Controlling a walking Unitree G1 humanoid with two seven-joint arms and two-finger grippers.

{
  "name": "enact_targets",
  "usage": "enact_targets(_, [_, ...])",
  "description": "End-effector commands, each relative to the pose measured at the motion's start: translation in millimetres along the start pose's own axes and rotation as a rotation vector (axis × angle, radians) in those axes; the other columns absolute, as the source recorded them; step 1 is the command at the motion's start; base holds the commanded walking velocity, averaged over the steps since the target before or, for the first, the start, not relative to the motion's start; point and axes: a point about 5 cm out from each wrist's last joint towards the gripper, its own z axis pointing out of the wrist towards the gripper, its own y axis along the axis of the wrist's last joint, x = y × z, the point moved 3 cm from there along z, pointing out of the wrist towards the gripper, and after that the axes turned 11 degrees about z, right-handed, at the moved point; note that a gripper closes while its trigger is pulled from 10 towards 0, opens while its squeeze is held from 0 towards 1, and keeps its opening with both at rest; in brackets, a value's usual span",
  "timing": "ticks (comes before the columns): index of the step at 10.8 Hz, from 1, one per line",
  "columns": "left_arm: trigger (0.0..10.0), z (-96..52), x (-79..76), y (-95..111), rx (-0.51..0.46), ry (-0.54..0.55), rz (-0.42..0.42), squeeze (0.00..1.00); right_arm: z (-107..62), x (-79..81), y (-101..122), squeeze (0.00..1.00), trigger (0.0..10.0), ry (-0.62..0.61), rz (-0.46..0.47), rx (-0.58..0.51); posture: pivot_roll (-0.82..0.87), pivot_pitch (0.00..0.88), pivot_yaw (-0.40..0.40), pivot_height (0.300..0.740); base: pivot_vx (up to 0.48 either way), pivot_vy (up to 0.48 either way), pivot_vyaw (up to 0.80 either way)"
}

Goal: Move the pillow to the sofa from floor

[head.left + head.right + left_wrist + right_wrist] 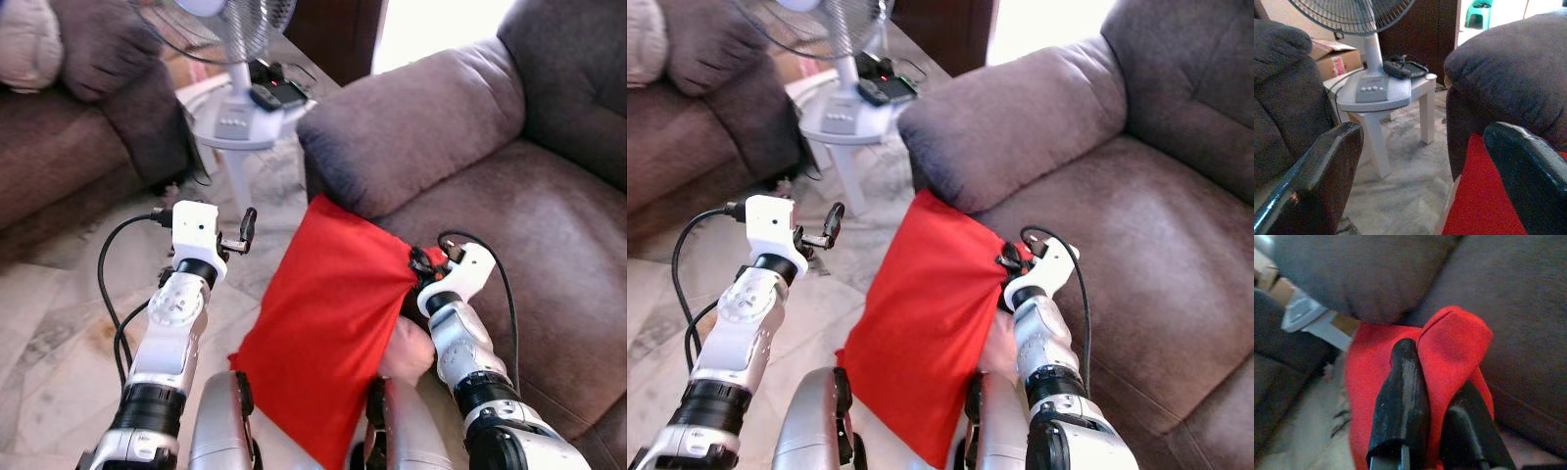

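Note:
A red pillow (323, 313) hangs in front of me, its top corner leaning against the front of the brown sofa (529, 225) just below the armrest (411, 137). My right gripper (419, 266) is shut on the pillow's right edge; in the right wrist view the red cloth (1449, 347) is pinched between the black fingers (1403, 396). My left gripper (245, 227) hovers open to the left of the pillow, above the floor, and its wide-apart fingers (1327, 171) frame the white table and the floor.
A small white table (240, 132) with a standing fan (230, 29) and dark remotes stands left of the armrest. A second brown sofa (78, 127) with a pale cushion lies at the far left. A cardboard box (1334, 56) sits behind the table. Marble floor (59, 333) stretches below.

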Motion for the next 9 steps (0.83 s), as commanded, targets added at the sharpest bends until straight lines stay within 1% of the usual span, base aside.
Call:
enact_targets(1, [10.0, 2.7, -2.8, 0.7, -0.008, 0.005, -0.025, 0.0, 5.6, 22.6, 25.7, 0.0, 10.0, 0.097, -0.032, -0.087, 0.05, 0.044, -0.025, 0.586, 0.0, 0.0, 0.0])
enact_targets(2, [10.0, 0.8, -9.8, -4.8, 0.012, -0.003, -0.059, 0.0, 2.5, 11.2, 24.6, 0.0, 10.0, 0.045, -0.037, -0.099, 0.06, 0.039, -0.026, 0.586, 0.0, 0.0, 0.0])
enact_targets(3, [10.0, -2.6, -11.1, -11.0, 0.031, 0.003, -0.086, 0.0, -0.1, 6.4, 22.9, 0.0, 10.0, 0.03, -0.043, -0.102, 0.06, 0.038, -0.026, 0.586, 0.0, 0.0, 0.0])
enact_targets(4, [10.0, -6.9, -10.1, -17.9, 0.052, 0.014, -0.105, 0.0, -3.0, 4.7, 21.9, 0.0, 10.0, 0.031, -0.044, -0.112, 0.05, 0.037, -0.025, 0.586, 0.0, 0.0, 0.0])
enact_targets(5, [10.0, -8.5, -9.4, -19.6, 0.056, 0.017, -0.105, 0.0, -4.1, 3.9, 20.5, 0.0, 10.0, 0.031, -0.048, -0.109, 0.05, 0.039, -0.025, 0.586, 0.0, 0.0, 0.0])
enact_targets(6, [10.0, -7.8, -4.9, -18.7, 0.046, 0.032, -0.097, 0.0, -7.5, 1.2, 14.6, 0.0, 10.0, 0.026, -0.067, -0.087, 0.05, 0.033, -0.024, 0.586, 0.0, 0.0, 0.0])
enact_targets(7, [10.0, -6.1, -4.4, -16.6, 0.039, 0.035, -0.099, 0.0, -7.6, 4.2, 14.3, 0.0, 10.0, 0.05, -0.085, -0.086, 0.05, 0.033, -0.024, 0.586, 0.0, 0.0, 0.0])
enact_targets(9, [10.0, -5.6, -6.7, -15.6, 0.033, 0.031, -0.104, 0.0, -7.3, 6.8, 13.2, 0.0, 10.0, 0.055, -0.084, -0.088, 0.05, 0.028, -0.019, 0.586, 0.0, 0.0, 0.0])
